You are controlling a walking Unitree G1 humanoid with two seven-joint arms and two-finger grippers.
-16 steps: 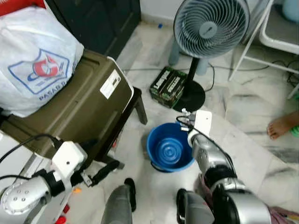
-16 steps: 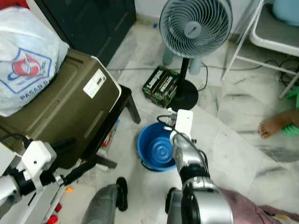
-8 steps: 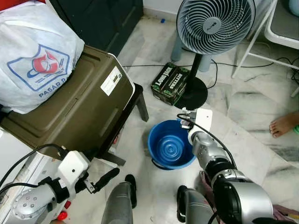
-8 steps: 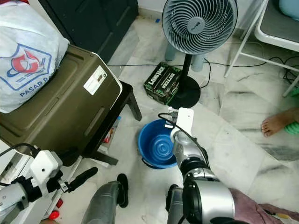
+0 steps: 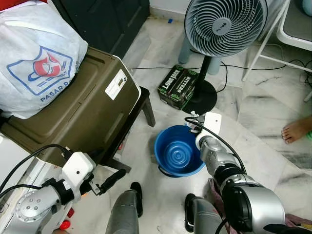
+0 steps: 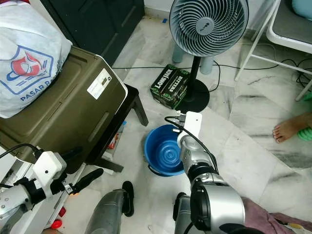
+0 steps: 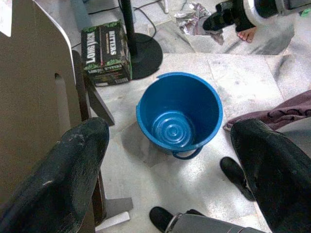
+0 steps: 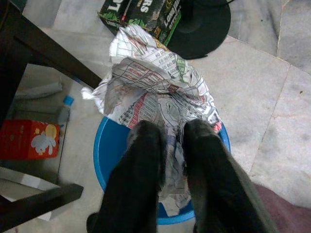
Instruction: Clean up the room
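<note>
A blue bucket [image 5: 178,151] stands empty on the marble floor in front of me. My right gripper [image 8: 170,141] hangs above the bucket's far rim, shut on a crumpled newspaper ball [image 8: 160,92]; the paper [image 7: 194,17] also appears in the left wrist view, held higher than the bucket [image 7: 180,114]. In the eye views the right wrist's white camera block [image 5: 212,123] hides the paper. My left gripper [image 5: 113,179] is held up at the left beside the olive case, open and holding nothing, its fingers [image 7: 58,179] wide apart.
An olive case [image 5: 83,112] lies on a dark stool at the left, with a white plastic bag [image 5: 34,63] on it. Behind the bucket are a standing fan [image 5: 222,24] and a green box [image 5: 179,87]. A person's bare foot [image 5: 296,130] is at the right. A red carton [image 8: 29,141] lies under the stool.
The head view has tilted a little. My left arm dipped slightly. The right gripper stays over the bucket with the paper.
</note>
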